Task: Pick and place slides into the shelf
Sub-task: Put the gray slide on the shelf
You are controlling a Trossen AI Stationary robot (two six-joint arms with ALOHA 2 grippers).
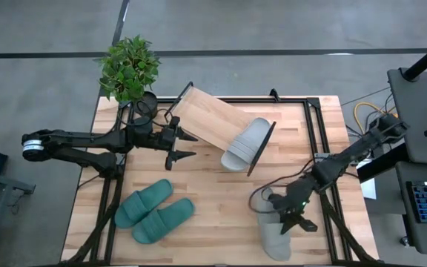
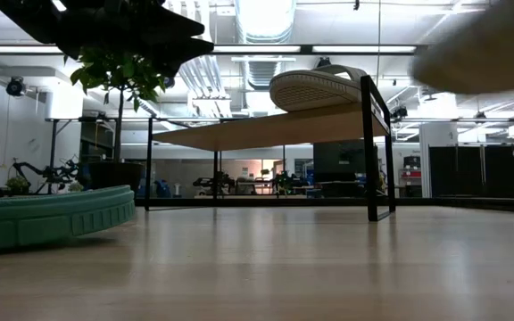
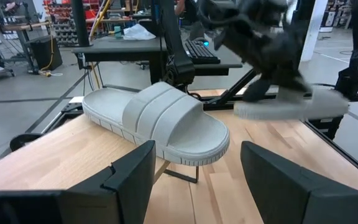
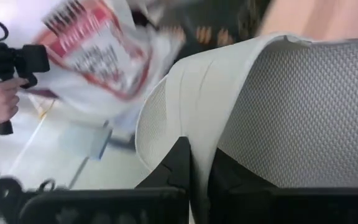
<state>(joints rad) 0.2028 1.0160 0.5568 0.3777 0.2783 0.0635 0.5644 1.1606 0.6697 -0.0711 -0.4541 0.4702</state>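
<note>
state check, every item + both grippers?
shelf: slanted, holds one grey slide
grey slide on shelf: resting at the right end
second grey slide: strap clamped by right gripper, off the shelf
teal slides: side by side on table, untouched
left gripper: open, empty, beside shelf
right gripper: shut on second grey slide
plant: upright at table corner

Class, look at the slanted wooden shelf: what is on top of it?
One grey slide lies at the shelf's right end, against the black frame. The board beneath that slide is hidden.
</note>
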